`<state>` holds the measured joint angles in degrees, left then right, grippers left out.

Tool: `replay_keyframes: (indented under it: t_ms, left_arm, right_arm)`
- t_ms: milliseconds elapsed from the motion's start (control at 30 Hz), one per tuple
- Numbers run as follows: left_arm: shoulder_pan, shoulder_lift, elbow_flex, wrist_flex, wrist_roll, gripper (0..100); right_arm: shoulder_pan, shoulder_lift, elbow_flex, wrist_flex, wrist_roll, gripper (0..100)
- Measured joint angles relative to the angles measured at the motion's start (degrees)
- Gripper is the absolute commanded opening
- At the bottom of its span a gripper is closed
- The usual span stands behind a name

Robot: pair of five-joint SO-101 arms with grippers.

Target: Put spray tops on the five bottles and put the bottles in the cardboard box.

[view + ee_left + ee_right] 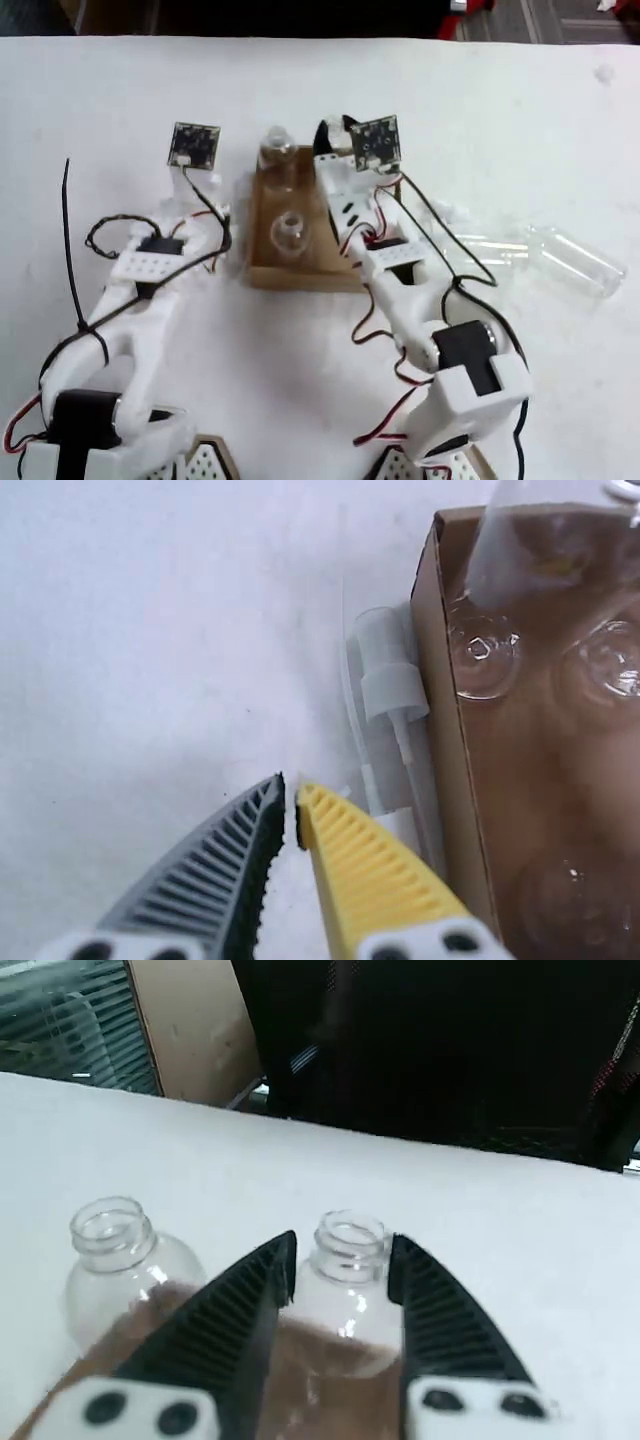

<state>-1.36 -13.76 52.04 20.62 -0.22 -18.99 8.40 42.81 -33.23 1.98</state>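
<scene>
High view: the cardboard box (290, 275) sits mid-desk (520, 110) between the two arms. Three clear bottles without tops stand upright in it: the far bottle (276, 150) at the box's far end, the near bottle (290, 232) closer to the arm bases, and a third at the far right between the right end effector's fingers. The right arm lies over the box's right side. To the right of that arm, two more clear bottles lie on their sides on the desk, close together: the outer bottle (578, 262) and the inner bottle (487, 250). Right wrist view: the right end effector (342, 1248) is open, with one black finger on either side of a bare threaded bottle neck (350, 1235). Whether the fingers touch the neck cannot be told. A second topless bottle stands just beside it in the box. Left wrist view: the left end effector (291, 798) is closed on nothing, its grey and yellow tips all but meeting above bare desk. A white spray top (385, 680) lies flat on the desk just beside the outside of the box wall, with its dip tube running along the wall towards the end effector. Clear bottles show inside the box.
</scene>
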Motion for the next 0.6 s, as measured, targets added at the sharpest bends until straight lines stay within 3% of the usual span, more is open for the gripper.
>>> replay_keyframes:
  t_ms: [600]
  left_arm:
    - [0.0, 0.0, 0.0, -1.7, 0.0, 2]
  right_arm:
    - [-1.6, 0.0, 1.9, -0.1, 0.2, 19.3]
